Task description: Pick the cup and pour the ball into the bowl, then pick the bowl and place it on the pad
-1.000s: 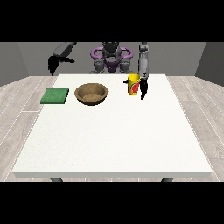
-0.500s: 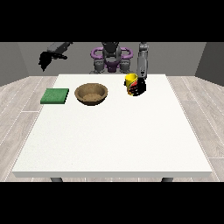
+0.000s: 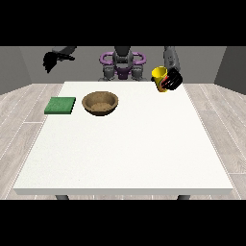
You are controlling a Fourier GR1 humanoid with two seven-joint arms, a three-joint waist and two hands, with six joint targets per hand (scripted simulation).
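Note:
A yellow cup (image 3: 159,76) hangs above the table's far right part, tilted a little, with the hand at the view's right (image 3: 172,80) shut on it. I cannot see the ball. The brown wooden bowl (image 3: 100,103) stands on the table left of centre. A green square pad (image 3: 60,105) lies flat to the bowl's left. The hand at the view's left (image 3: 51,60) is raised off the table, beyond its far left corner, holding nothing, with its fingers hanging relaxed.
The white table (image 3: 125,149) stretches wide toward the camera. The robot's torso (image 3: 123,65) stands behind the far edge. Grey plank floor lies around the table.
The hand at the view's right has lifted the cup off the table and moved it up and to the right. The hand at the view's left has risen slightly.

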